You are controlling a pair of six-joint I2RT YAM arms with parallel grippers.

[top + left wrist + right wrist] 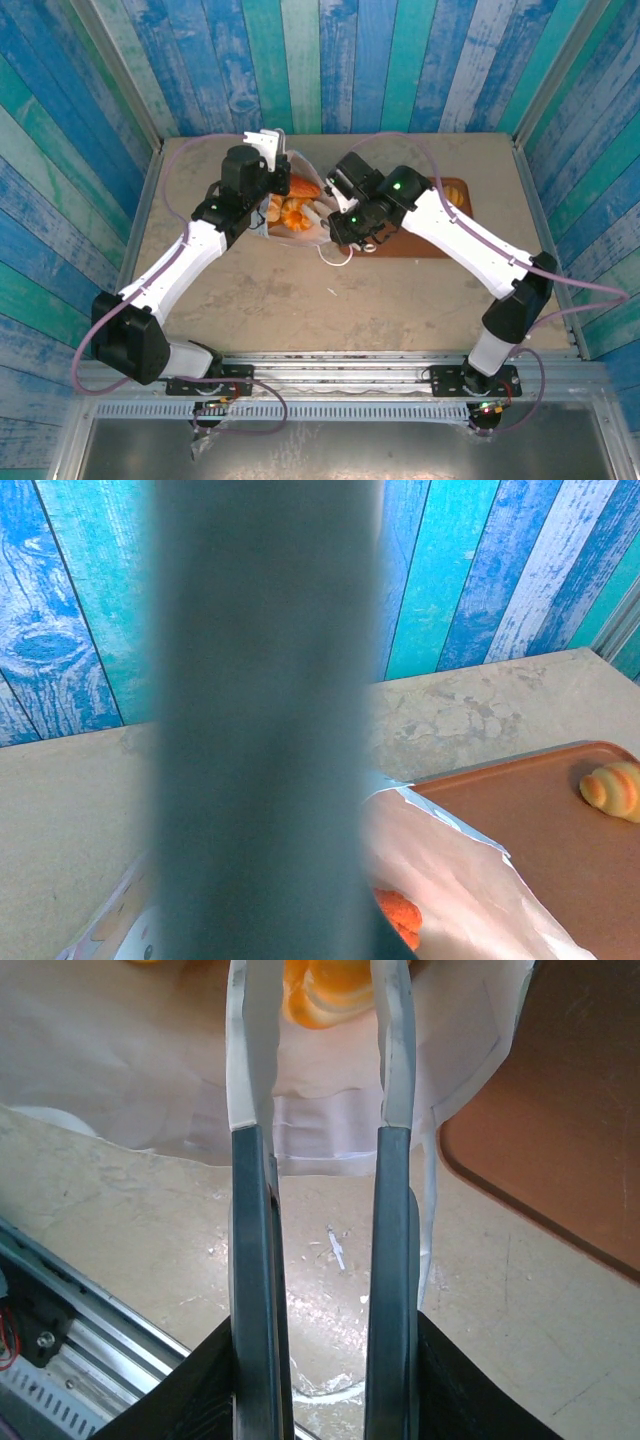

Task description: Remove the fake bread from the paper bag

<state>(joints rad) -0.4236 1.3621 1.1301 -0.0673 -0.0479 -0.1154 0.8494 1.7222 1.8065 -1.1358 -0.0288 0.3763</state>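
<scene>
Unloading is the step in hand, as I judge it. The paper bag sits slumped open on the far middle of the table with several orange pieces of the fake bread inside it, and one ridged bun lies on the brown tray just right of the bag. My left gripper is fully closed at the far left edge of the bag. A blurred grey finger blocks its own camera, so I cannot tell if it pinches the paper rim or only rests there. My right gripper reaches into the mouth of the bag from the right, with its fingers narrowly apart and an orange loaf showing between them near the tips. The tips are cut by the picture edge, so I cannot tell whether they grip the loaf. The next move, I think, calls for a firm closing on that one loaf and not on the paper wall, then a lift clear of the rim and a carry rightwards to the tray. The plastic looks glossy and could slip. I can read no brand, label or writing on anything, and the bag paper has a coloured print on its outside.
</scene>
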